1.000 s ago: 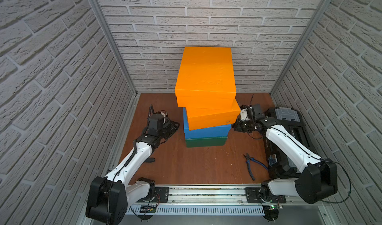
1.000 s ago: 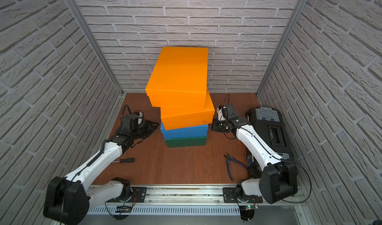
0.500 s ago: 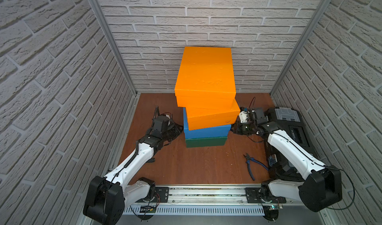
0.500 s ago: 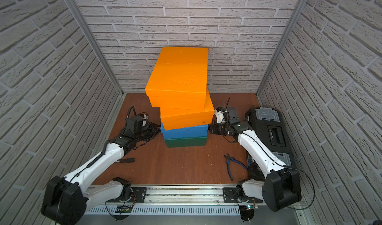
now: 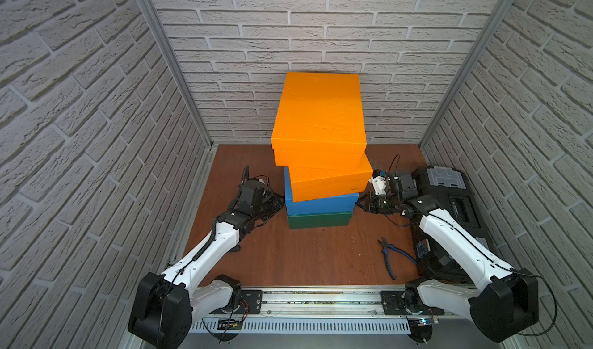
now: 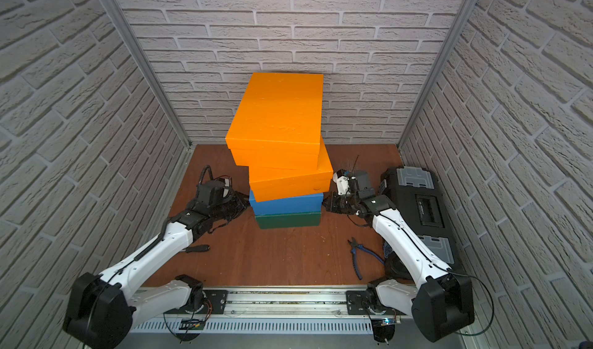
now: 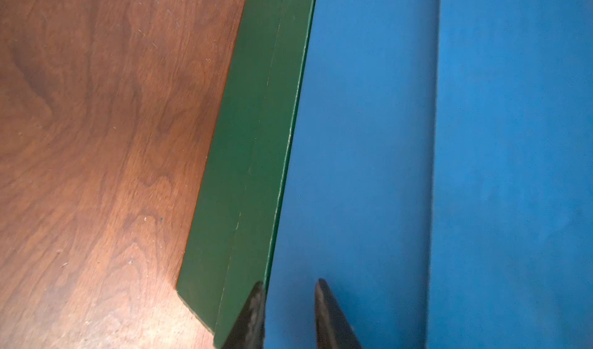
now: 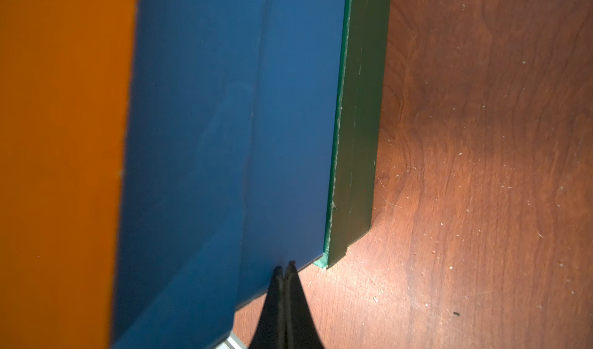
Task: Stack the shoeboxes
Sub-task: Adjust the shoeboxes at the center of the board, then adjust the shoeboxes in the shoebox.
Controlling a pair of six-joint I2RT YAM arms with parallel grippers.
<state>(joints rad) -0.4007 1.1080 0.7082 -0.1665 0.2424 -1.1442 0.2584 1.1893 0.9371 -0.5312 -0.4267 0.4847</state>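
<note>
Orange lids cap the stack: the top orange shoebox (image 5: 319, 113) sits skewed on the lower orange shoebox (image 5: 327, 183), above the blue shoebox (image 5: 321, 203) and the dark green shoebox (image 5: 317, 219), mid-table by the far wall. The left gripper (image 7: 288, 286), jaws slightly apart and holding nothing, points at the stack's left side where blue meets green. The right gripper (image 8: 284, 265), jaws pressed together, has its tips at the right side of the blue shoebox. Blue-handled pliers (image 5: 390, 257) lie near right
</note>
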